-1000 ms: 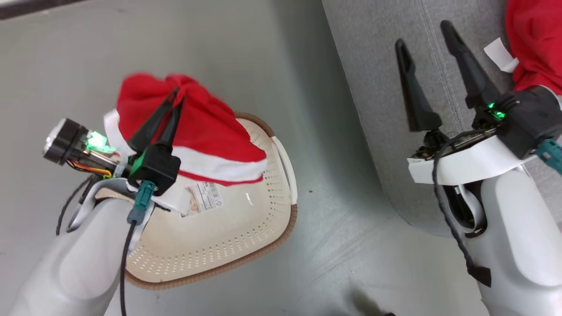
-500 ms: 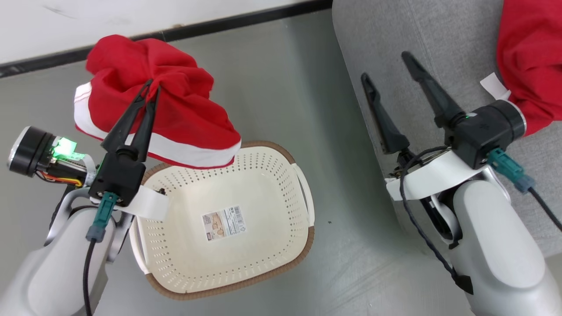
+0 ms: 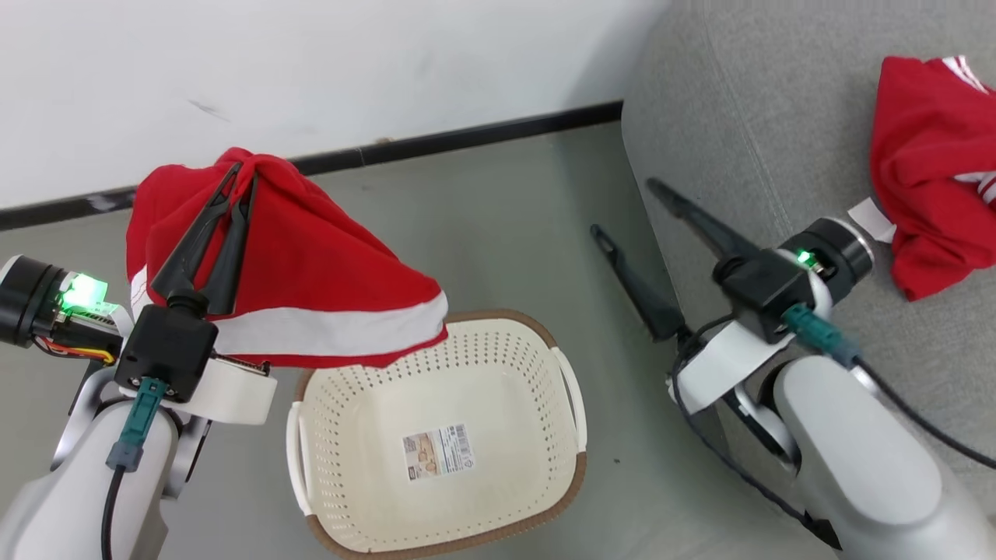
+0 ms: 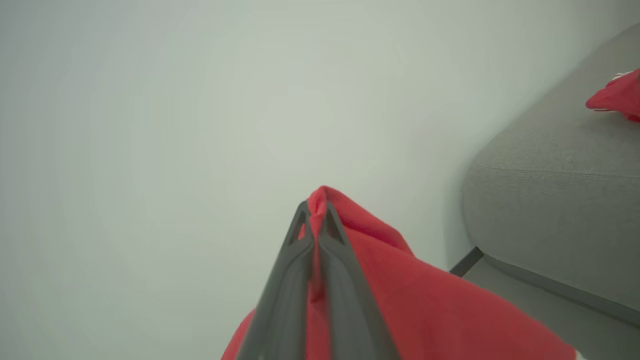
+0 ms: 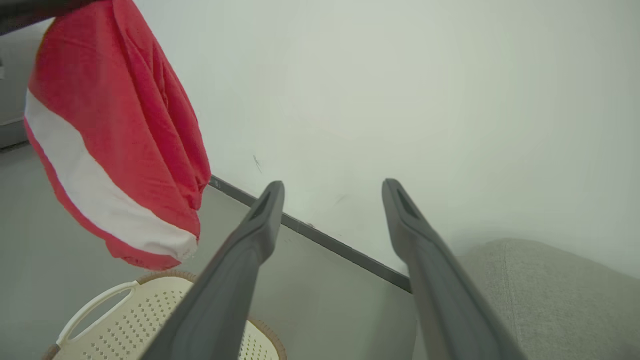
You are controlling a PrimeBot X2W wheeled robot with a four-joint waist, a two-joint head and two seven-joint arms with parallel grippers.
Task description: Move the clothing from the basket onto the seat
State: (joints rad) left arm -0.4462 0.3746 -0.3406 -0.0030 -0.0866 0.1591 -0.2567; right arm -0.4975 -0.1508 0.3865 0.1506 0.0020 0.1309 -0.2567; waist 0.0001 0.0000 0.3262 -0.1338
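Observation:
A red garment with a white band (image 3: 311,280) hangs in the air above the far left rim of the cream basket (image 3: 537,350), pinched at its top by my left gripper (image 3: 243,173), which is shut on it. In the left wrist view the closed gripper (image 4: 314,212) clamps a fold of the red garment (image 4: 425,310). The basket holds nothing but a label sticker (image 3: 437,450) on its bottom. A second red garment (image 3: 930,171) lies on the grey seat (image 3: 747,101) at the right. My right gripper (image 3: 626,210) stands open and holds nothing, by the seat's left edge. The right wrist view has the hanging garment (image 5: 115,140) at its left, over the basket (image 5: 140,320).
A pale wall (image 3: 311,70) with a dark baseboard (image 3: 467,140) runs behind the basket. Grey floor (image 3: 498,225) lies between basket and seat. The seat's rounded corner (image 4: 540,200) is at the right of the left wrist view.
My left gripper has lifted the red garment higher above the basket. The head camera has tilted up, bringing the wall into view. The right gripper stays open.

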